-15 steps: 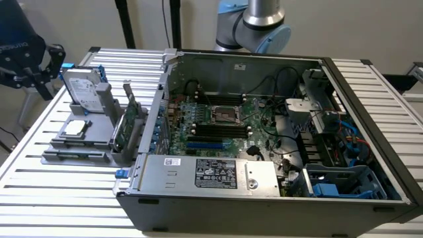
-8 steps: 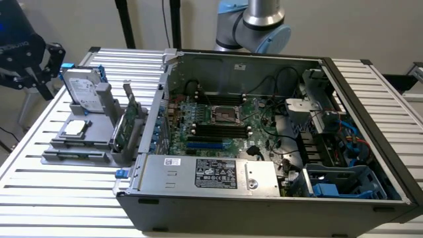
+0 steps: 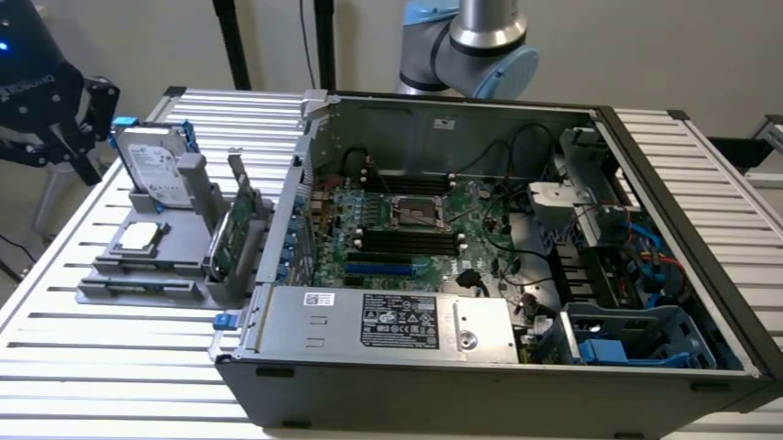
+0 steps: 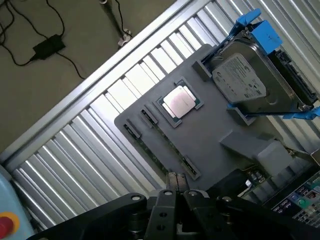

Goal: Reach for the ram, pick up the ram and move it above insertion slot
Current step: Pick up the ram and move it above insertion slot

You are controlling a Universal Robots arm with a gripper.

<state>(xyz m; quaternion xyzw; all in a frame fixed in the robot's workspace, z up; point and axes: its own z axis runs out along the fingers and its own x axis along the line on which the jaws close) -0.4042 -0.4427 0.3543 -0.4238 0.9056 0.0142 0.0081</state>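
Overhead, the closed end effector (image 4: 176,187) hangs near the ram (image 4: 161,145) at the holder's (image 4: 220,127) edge.

A ribbed aluminium table (image 3: 110,367) carries an open black computer case (image 3: 490,399) lying flat on its slats; a grey parts holder (image 3: 128,286) rests just beside the case, on the exterior view's left

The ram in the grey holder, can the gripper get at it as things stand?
Probably yes: nothing covers the ram, and the gripper is close by it, but its jaws are shut.
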